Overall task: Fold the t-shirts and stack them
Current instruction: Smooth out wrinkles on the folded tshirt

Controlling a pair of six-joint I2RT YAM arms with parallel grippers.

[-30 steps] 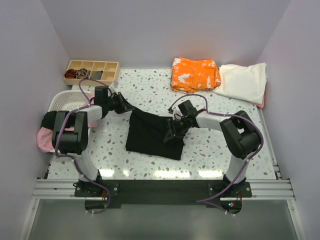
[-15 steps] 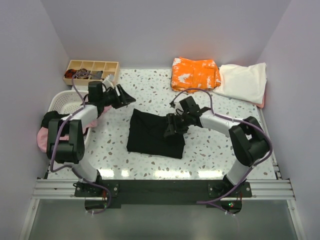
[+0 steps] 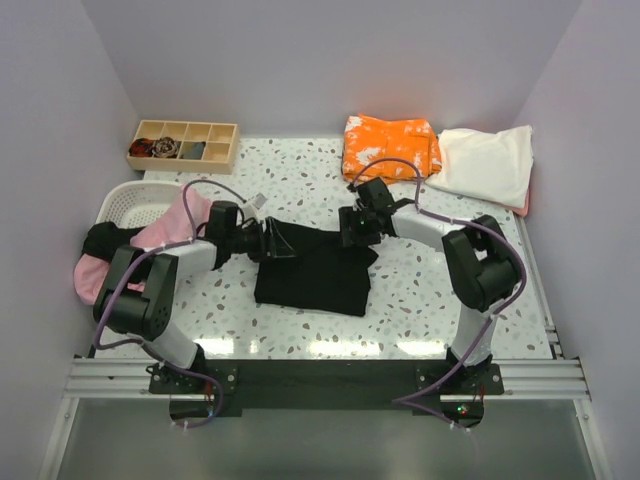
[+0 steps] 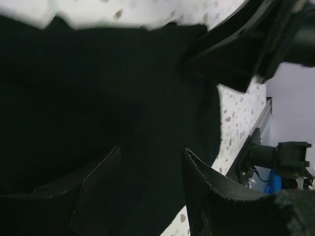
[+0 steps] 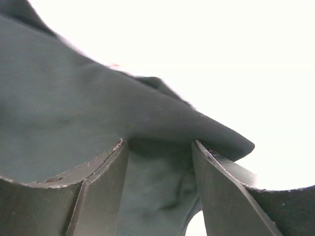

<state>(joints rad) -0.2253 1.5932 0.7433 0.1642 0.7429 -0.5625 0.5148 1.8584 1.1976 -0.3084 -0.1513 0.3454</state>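
Fingers (image 4: 93,196) parted — two pairs; one black shirt (image 3: 310,280).

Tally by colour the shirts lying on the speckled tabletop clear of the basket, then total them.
Black shirt: 1
Orange shirt: 1
Cream shirt: 1
Total: 3
A pink sliver under the cream one is too hidden to count.

Speckled table (image 3: 300,180) bears black t-shirt (image 3: 315,282); orange t-shirt (image 3: 390,150); cream t-shirt (image 3: 488,165); wooden tray (image 3: 190,124); white basket (image 3: 122,196).
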